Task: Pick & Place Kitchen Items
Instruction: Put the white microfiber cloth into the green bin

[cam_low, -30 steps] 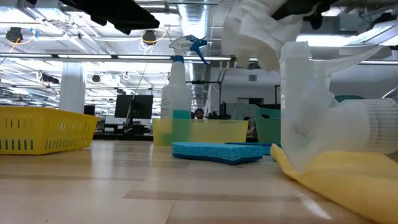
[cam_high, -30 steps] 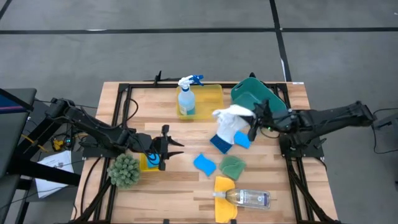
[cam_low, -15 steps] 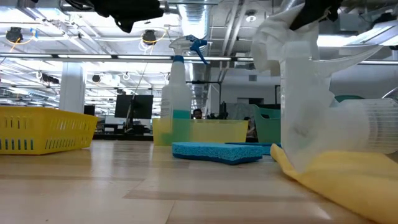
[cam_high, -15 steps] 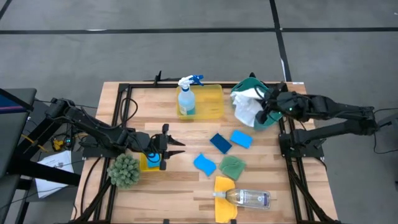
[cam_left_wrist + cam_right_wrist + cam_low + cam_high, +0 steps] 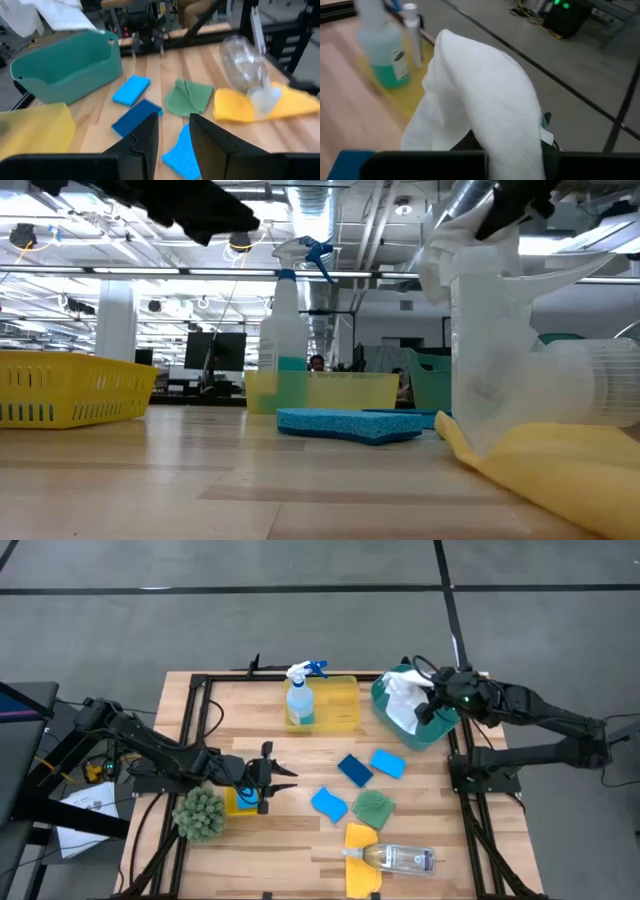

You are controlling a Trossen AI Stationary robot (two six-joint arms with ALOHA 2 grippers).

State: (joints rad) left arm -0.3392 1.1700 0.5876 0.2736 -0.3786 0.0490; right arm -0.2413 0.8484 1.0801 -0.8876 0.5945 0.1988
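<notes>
My right gripper (image 5: 430, 707) is shut on a white cloth (image 5: 404, 698) above the teal bin (image 5: 440, 730) at the table's far right. A blue-liquid spray bottle (image 5: 299, 700) stands in a yellow tray (image 5: 340, 705). Blue sponges (image 5: 353, 770) (image 5: 388, 762) (image 5: 328, 804) and a green cloth (image 5: 374, 808) lie mid-table. A clear bottle (image 5: 402, 858) lies on a yellow cloth (image 5: 358, 840) near the front edge. My left gripper (image 5: 274, 780) hovers open at the left, pointing right, with nothing between its fingers (image 5: 146, 142). My right gripper holds the white cloth in a bunch (image 5: 505, 145). The cloth drapes over the fingers and hides the place of contact. The fingers slant down from the table's right side. The cloth hangs slack and crumpled, clear of the table, over the teal bin.
A spiky green ball (image 5: 200, 813) and a small yellow basket (image 5: 238, 802) sit beside my left gripper. A black frame rail (image 5: 200, 690) runs around the table's edges. Bare wood lies left of the spray bottle and between the sponges and the left gripper.
My right gripper has carried the white cloth up and toward the table's far right, from above the blue sponges to above the teal bin, tipping more level as it went. The cloth stays bunched and off the table.
</notes>
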